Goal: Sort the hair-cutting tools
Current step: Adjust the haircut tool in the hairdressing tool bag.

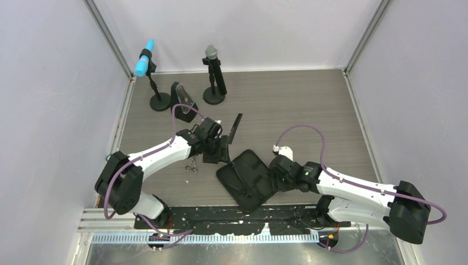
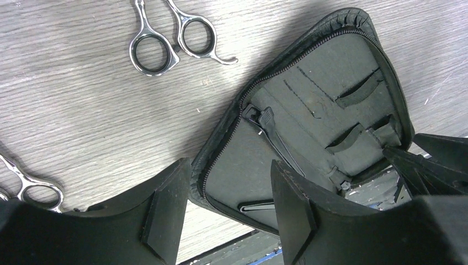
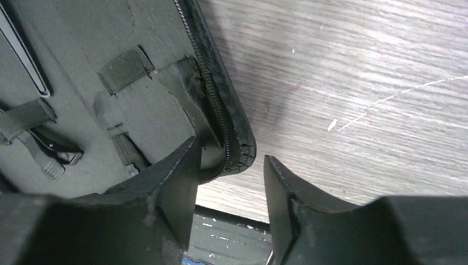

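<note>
The black pouch point(image 1: 251, 172) lies open at the lower centre of the top view, with the comb point(image 1: 236, 128) on the worktop point(image 1: 309, 110) just above it. The left gripper point(image 2: 229, 212) stands part open, holding nothing, over the pouch's upper-left edge. In its wrist view a pair of scissors point(image 2: 165, 38) lies at upper left and a second pair of scissors point(image 2: 30, 187) at the lower left edge. A hair clip point(image 2: 273, 138) sits inside the pouch. The right gripper point(image 3: 229, 187) is half open and closing, and straddles the pouch's corner rim; whether a finger touches it is unclear.
</note>
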Robot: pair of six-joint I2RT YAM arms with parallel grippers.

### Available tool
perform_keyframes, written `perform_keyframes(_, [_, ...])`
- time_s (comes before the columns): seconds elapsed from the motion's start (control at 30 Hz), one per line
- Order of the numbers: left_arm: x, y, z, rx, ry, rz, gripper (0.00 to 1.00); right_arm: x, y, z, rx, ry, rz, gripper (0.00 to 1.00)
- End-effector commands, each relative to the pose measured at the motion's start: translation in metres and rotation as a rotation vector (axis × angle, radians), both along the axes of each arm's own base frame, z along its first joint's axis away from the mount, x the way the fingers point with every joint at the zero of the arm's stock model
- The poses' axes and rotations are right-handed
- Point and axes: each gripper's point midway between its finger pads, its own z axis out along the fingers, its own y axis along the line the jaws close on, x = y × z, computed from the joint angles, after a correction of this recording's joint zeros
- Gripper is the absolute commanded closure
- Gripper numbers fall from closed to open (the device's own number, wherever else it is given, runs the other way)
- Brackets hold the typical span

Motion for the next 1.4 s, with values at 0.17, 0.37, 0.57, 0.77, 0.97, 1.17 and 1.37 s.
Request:
perform_keyframes(0.17, [0.015,-0.006,0.012,-0.044,-0.030,-0.030,0.42,0.048,0.011,0.009,-0.013,-0.154,-0.006,0.75])
perform_keyframes(0.37, [0.021,-0.007,0.011,-0.061,-0.027,-0.023,0.43,0.075,0.018,0.016,-0.054,-0.267,0.050,0.92])
perform_keyframes(0.57, [0.022,-0.005,0.011,-0.054,-0.026,-0.020,0.45,0.100,0.032,0.027,-0.077,-0.346,0.111,0.95])
perform_keyframes(0.77, [0.017,0.000,0.009,-0.047,-0.025,0.013,0.49,0.129,0.037,0.054,-0.113,-0.471,0.122,0.95])
perform_keyframes(0.97, [0.010,-0.003,0.004,-0.035,-0.013,0.014,0.53,0.145,0.041,0.060,-0.101,-0.535,0.110,0.95])
perform_keyframes(1.17, [0.001,-0.001,-0.005,-0.022,0.017,0.022,0.54,0.140,0.045,0.052,-0.053,-0.528,0.108,0.95])
perform_keyframes(1.37, [-0.016,0.001,-0.008,-0.027,0.031,0.013,0.54,0.139,0.045,0.051,-0.041,-0.527,0.104,0.95])
